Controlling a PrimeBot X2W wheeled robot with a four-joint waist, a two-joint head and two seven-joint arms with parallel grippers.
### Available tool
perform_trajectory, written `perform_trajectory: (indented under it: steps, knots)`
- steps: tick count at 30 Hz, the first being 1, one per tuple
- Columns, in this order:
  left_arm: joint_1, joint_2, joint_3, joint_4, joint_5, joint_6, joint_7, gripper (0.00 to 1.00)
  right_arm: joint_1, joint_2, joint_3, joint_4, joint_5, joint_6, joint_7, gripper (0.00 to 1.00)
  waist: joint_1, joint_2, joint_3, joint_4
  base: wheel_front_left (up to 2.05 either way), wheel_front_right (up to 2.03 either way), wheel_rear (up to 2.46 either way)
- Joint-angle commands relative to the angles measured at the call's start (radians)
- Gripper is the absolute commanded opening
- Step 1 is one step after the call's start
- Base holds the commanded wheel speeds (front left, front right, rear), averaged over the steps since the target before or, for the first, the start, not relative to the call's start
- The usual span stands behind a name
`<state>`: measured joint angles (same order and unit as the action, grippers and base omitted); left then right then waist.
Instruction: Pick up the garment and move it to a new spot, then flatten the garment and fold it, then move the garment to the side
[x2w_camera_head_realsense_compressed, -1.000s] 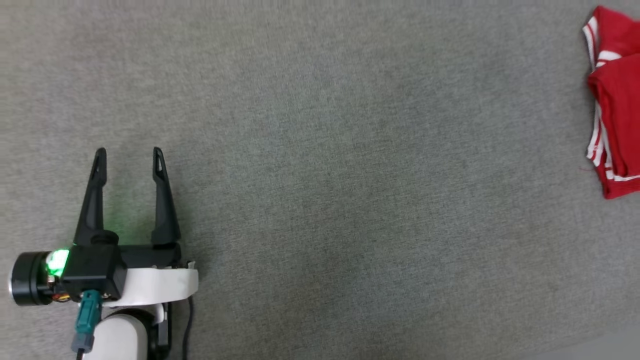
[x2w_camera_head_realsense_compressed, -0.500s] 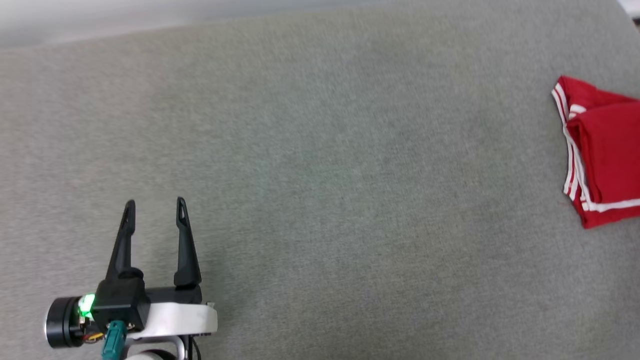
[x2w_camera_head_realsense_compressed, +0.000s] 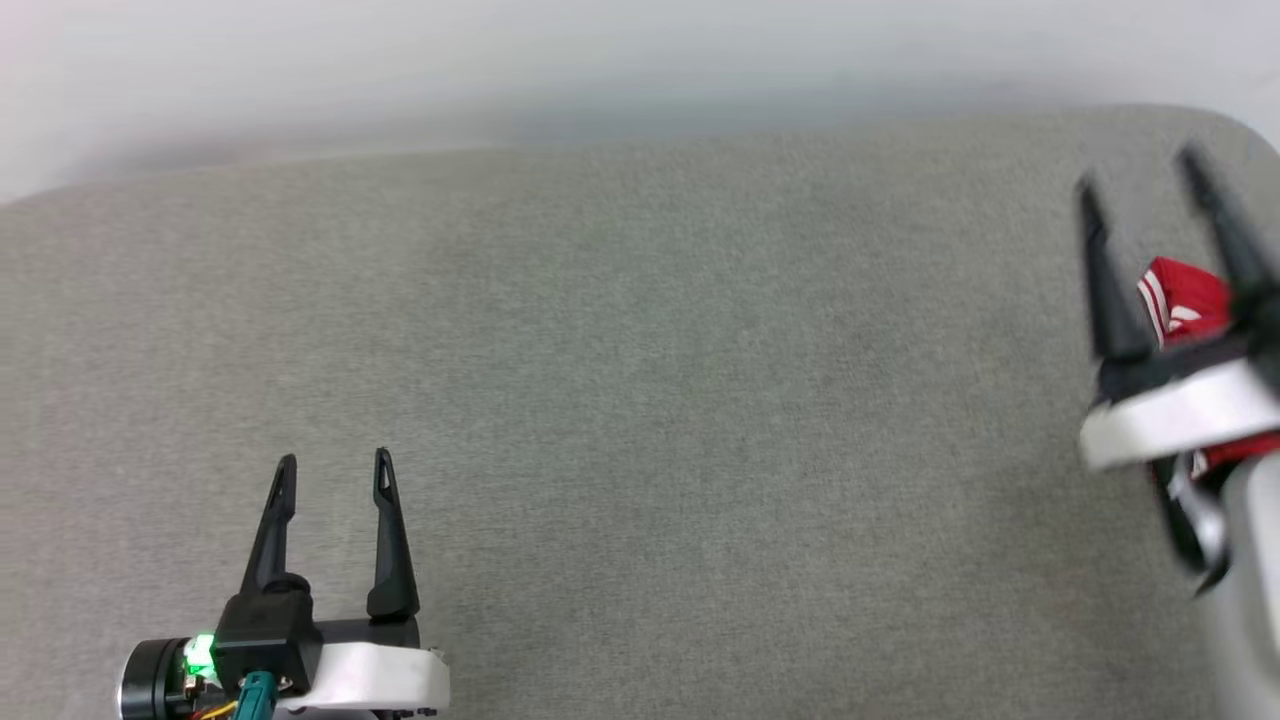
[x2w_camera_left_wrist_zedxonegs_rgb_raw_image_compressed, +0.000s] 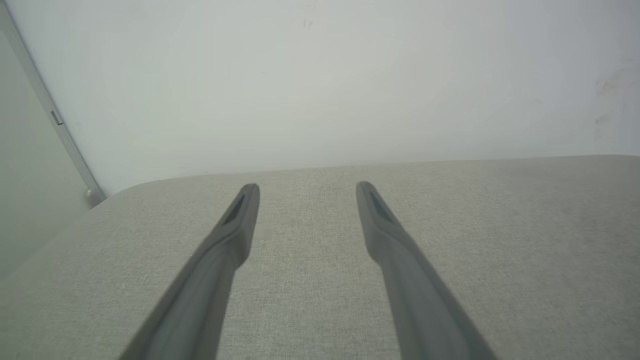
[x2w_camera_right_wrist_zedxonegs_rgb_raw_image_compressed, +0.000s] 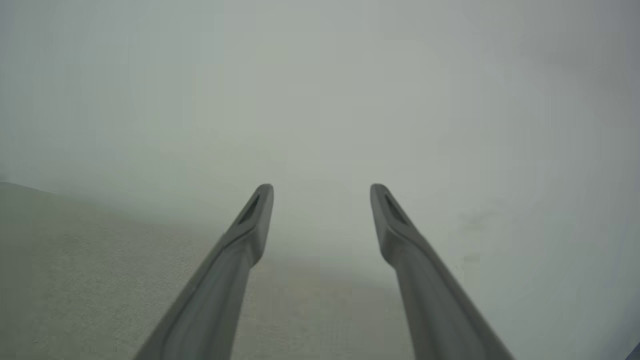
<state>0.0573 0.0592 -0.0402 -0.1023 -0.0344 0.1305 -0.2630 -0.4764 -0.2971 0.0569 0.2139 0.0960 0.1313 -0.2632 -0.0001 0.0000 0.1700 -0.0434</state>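
A red garment with white stripes lies near the right edge of the grey fabric surface, seemingly folded and mostly hidden behind the blurred right gripper. That gripper and the left gripper both have their fingers spread wide, holding nothing.

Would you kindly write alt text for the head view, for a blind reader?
A red-and-white garment lies on a grey fabric surface at far right, partly hidden behind the blurred, open right end effector. The open left end effector is at lower left.

Right gripper arrived over garment (jaws apart, blurred).
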Motion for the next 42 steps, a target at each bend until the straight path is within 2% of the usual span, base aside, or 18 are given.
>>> perform_trajectory:
  steps: [1, 9, 16, 27, 36, 37, 39, 42]
  knots:
    - [0.013, -0.002, -0.005, 0.008, -0.002, -0.006, -0.002, 1.00, 0.065, 0.027, 0.000, -0.021, -0.007, -0.001, -0.001, 1.00, 0.0001, 0.0000, -0.029, 0.024, 0.00, 0.00, 0.00]
    - [0.038, -0.004, -0.005, 0.040, -0.002, -0.018, -0.002, 1.00, 0.255, 0.124, -0.033, -0.043, 0.006, -0.001, -0.001, 1.00, 0.0001, 0.0000, -0.080, 0.061, 0.00, 0.00, 0.00]
    - [0.073, -0.006, -0.008, 0.058, -0.006, -0.033, -0.002, 1.00, 0.405, 0.193, -0.080, -0.091, -0.001, -0.001, -0.001, 1.00, 0.0001, 0.0000, -0.124, 0.065, 0.00, 0.00, 0.00]
    - [0.116, -0.006, -0.001, 0.060, -0.012, -0.062, -0.002, 1.00, 0.551, 0.234, -0.110, -0.170, 0.011, -0.001, -0.001, 1.00, 0.0001, 0.0000, -0.166, 0.056, 0.00, 0.00, 0.00]
    - [0.110, -0.007, 0.005, 0.057, -0.013, -0.081, -0.002, 1.00, 0.588, 0.246, -0.108, -0.199, 0.015, -0.001, -0.001, 1.00, 0.0001, 0.0000, -0.167, 0.058, 0.00, 0.00, 0.00]
    - [0.109, -0.007, 0.004, 0.059, -0.013, -0.079, 0.000, 0.00, 0.578, 0.241, -0.108, -0.195, 0.011, 0.000, 0.000, 0.00, 0.0001, 0.0000, -0.168, 0.058, 0.00, 0.00, 0.00]
    - [0.115, -0.007, 0.002, 0.086, -0.013, -0.078, 0.001, 0.00, 0.586, 0.241, -0.108, -0.168, 0.010, 0.000, 0.001, 0.00, 0.0001, 0.0000, -0.168, 0.058, 0.00, 0.00, 0.00]
    - [0.113, -0.006, 0.000, 0.081, -0.081, -0.082, 0.008, 0.00, 0.581, 0.241, -0.105, -0.165, 0.075, 0.000, 0.011, 0.00, 0.0001, 0.0000, -0.167, 0.057, 0.00, 0.00, 0.00]
